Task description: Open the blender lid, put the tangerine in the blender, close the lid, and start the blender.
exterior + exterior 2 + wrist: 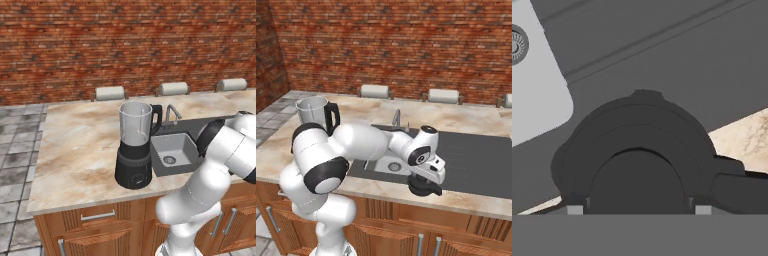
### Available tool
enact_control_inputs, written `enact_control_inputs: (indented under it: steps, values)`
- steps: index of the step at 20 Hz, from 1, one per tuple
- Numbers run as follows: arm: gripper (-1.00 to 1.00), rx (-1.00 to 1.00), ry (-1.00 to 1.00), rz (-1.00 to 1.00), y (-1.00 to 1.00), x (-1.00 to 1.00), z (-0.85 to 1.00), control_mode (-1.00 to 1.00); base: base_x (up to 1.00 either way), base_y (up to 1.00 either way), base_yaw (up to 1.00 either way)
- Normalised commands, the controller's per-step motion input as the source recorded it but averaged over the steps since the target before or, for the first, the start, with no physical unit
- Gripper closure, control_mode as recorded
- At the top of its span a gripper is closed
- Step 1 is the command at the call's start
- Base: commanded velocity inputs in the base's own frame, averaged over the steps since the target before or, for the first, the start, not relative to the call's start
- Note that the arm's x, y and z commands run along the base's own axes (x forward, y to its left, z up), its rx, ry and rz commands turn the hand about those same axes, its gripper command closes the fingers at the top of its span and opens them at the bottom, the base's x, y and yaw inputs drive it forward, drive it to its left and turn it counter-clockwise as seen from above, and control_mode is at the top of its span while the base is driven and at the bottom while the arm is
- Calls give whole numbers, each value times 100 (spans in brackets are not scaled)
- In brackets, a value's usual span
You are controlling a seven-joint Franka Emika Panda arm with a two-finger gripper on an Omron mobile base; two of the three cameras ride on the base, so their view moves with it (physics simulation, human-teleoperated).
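We judge the round black blender lid point(634, 145), at the hand view's centre, rigid and light. Our gripper point(635, 209) pinches its raised centre knob, the best hold.

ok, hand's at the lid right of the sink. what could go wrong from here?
The fingers flank the blender lid at its round knob, which could slip out on lifting.
The lid lies near the counter front edge, so a nudge may push it off.
The open blender stands across the sink, so a drop could land in the basin.
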Motion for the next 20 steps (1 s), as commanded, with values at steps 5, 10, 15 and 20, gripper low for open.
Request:
enact_control_inputs:
  steps: [5, 10, 15, 20]
  values:
    - [100, 0, 0, 0, 0, 8, -13, -100, 0, 0, 0]
    - [100, 0, 3, 0, 1, 10, -1, -100, 0, 0, 0]
    - [100, 0, -6, 0, 0, -6, 52, -100, 0, 0, 0]
    - [100, 0, -20, 2, 5, -28, 100, -100, 0, 0, 0]
